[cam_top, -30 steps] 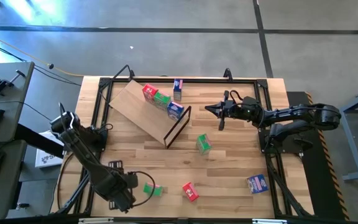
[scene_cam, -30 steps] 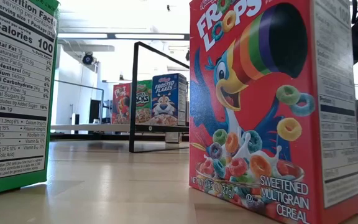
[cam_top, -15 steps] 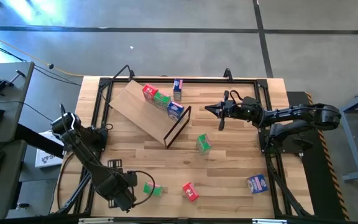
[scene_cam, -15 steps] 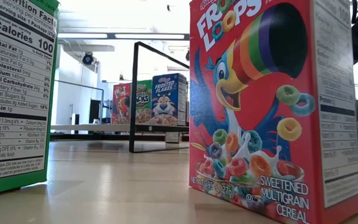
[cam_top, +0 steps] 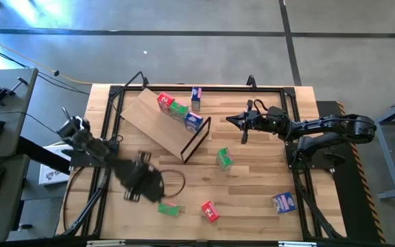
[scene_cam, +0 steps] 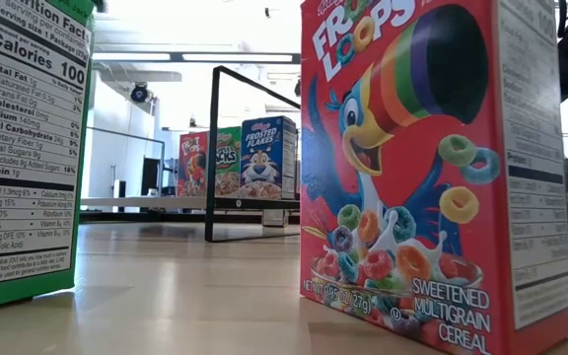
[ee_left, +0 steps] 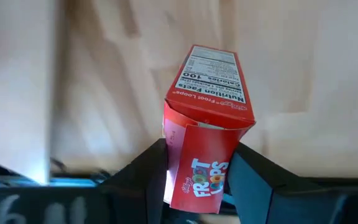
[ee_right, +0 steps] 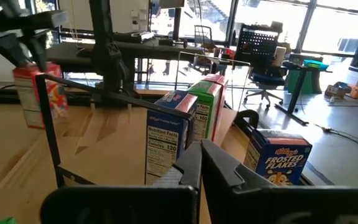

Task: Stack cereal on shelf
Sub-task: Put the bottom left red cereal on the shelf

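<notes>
The shelf (cam_top: 158, 122) is a tan plywood panel with a dark frame (cam_top: 197, 140) at its end. On it stand a red (cam_top: 163, 101), a green (cam_top: 178, 108) and a blue cereal box (cam_top: 193, 121). My left gripper (cam_top: 142, 182), blurred, is above the table's near left and is shut on a red Froot Loops box (ee_left: 207, 124), which also shows in the right wrist view (ee_right: 39, 93). My right gripper (cam_top: 229, 121) is shut and empty, to the right of the shelf frame. My left gripper pinches the red box by one end (ee_left: 194, 177), a finger (ee_left: 154, 171) on each side. In the right wrist view it comes from above and the box hangs upright below it (ee_right: 39, 102). The box's end by the fingers looks bent.
Loose boxes are on the table: a blue one (cam_top: 195, 98) behind the shelf, a green one (cam_top: 223, 158) in the middle, a green one (cam_top: 169, 209) and a red one (cam_top: 210, 211) near the front edge, and a blue one (cam_top: 284, 202) at the near right.
My left arm has swung quickly from the table's near edge toward its middle and far side, away from the green box at the front. My right arm has kept still.
</notes>
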Action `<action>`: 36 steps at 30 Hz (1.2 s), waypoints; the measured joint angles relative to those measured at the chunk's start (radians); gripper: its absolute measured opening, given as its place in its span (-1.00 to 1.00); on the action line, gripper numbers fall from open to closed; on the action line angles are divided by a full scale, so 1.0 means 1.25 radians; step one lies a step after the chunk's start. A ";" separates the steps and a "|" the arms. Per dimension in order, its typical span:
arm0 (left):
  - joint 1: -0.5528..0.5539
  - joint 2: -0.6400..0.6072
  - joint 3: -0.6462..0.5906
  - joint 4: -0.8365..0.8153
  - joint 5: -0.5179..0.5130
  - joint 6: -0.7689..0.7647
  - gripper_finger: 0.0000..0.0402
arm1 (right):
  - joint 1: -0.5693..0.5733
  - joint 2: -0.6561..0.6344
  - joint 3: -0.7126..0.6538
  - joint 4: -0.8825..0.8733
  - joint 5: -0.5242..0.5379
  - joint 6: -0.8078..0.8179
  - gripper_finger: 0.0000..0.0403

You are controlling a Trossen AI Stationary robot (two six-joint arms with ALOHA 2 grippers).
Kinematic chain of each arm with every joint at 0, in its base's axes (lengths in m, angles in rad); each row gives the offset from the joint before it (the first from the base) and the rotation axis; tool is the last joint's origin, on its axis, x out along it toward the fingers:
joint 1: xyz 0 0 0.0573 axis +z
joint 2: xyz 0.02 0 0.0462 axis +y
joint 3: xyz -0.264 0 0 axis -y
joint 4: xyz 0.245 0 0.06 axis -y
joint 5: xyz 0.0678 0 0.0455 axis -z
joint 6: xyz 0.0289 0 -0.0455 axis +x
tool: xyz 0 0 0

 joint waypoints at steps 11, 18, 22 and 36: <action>0.358 -0.191 0.000 0.003 -0.154 0.390 -0.35 | 0.000 0.000 0.000 0.001 -0.004 0.002 -1.00; 0.571 -0.192 -0.001 0.074 -0.159 0.680 -0.35 | 0.000 0.000 0.000 0.001 -0.005 0.002 -1.00; 0.650 -0.171 -0.001 0.136 -0.134 0.777 -0.35 | 0.000 0.000 0.000 0.001 -0.005 0.002 -1.00; 0.705 -0.069 -0.002 0.154 -0.167 0.879 -0.08 | 0.000 0.000 0.000 0.000 -0.004 -0.001 -1.00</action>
